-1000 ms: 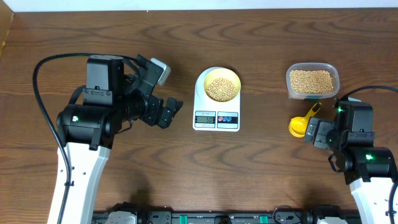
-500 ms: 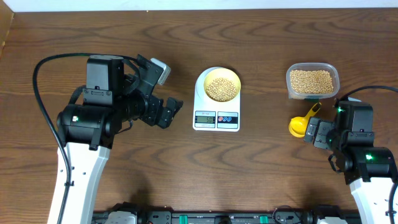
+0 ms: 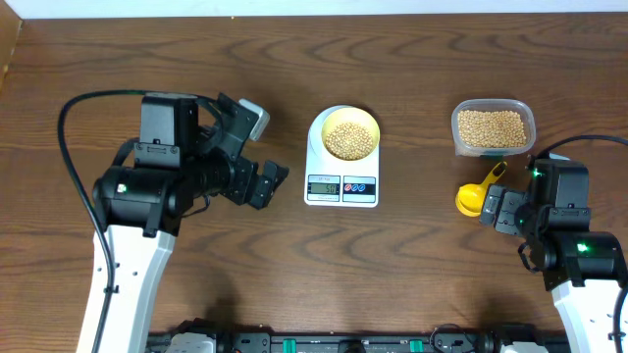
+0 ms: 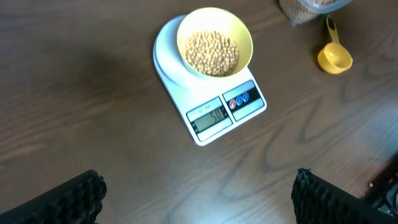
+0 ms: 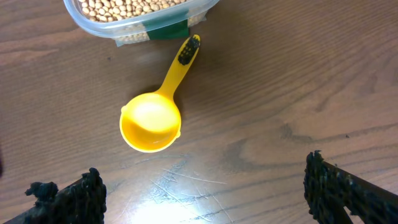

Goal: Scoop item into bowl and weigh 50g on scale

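Observation:
The pale yellow bowl (image 3: 350, 134) holds tan beans (image 3: 349, 138) and stands on the white scale (image 3: 342, 185) at the table's middle; both also show in the left wrist view, the bowl (image 4: 241, 36) on the scale (image 4: 224, 115). My left gripper (image 3: 267, 179) is open and empty, left of the scale. My right gripper (image 3: 494, 208) is open and empty, just right of the bright yellow scoop (image 3: 475, 195), which lies empty on the table and also shows in the right wrist view (image 5: 151, 122).
A clear plastic container (image 3: 493, 128) of more beans stands at the back right, just behind the scoop's handle; its lower edge shows in the right wrist view (image 5: 140, 17). A black cable loops behind the left arm.
The left arm has shifted very slightly toward the front. The right arm, scoop, bowl and scale have not moved.

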`<state>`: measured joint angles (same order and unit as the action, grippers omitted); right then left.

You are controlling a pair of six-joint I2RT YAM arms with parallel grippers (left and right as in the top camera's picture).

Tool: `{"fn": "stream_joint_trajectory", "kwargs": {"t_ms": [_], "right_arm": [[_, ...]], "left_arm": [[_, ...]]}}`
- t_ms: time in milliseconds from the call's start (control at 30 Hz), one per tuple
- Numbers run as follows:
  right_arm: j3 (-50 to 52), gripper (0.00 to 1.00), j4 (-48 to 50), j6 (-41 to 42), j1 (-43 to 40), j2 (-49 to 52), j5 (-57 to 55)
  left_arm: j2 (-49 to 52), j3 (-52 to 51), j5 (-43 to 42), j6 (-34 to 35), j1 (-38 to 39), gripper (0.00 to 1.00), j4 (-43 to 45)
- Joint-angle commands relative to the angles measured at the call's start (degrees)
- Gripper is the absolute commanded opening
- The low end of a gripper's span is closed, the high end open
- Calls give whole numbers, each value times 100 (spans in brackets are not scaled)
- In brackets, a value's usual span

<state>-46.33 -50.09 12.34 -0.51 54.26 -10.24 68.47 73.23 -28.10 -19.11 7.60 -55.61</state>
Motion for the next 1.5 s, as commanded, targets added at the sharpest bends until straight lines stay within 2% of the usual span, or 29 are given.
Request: {"fn": "stream_joint_trajectory", "kwargs": {"t_ms": [0,233,400,733,933,1467], "right_arm": [[-55,99,-4,-61,-26,-26,-74],[-55,99,-4,-61,-26,-26,-74],[-55,99,-4,-61,-26,-26,-74],[-55,99,-4,-61,-26,-26,-74],[-55,99,-4,-61,-26,-26,-74],[-55,99,-4,-61,-26,-26,-74]], "left_arm": [[-323,-133,146,81,-13,98,-85],[-1040,-494,498,603,-13,98,-96],[-1801,-1180,737,1143,-13,97,118],[-4295,-3187,1093,2135,-13,98,1241],[-5309,-4122,1130,2253,-13,97,1978],[-6841,-6054,1128,2448,-13,97,3989]]}}
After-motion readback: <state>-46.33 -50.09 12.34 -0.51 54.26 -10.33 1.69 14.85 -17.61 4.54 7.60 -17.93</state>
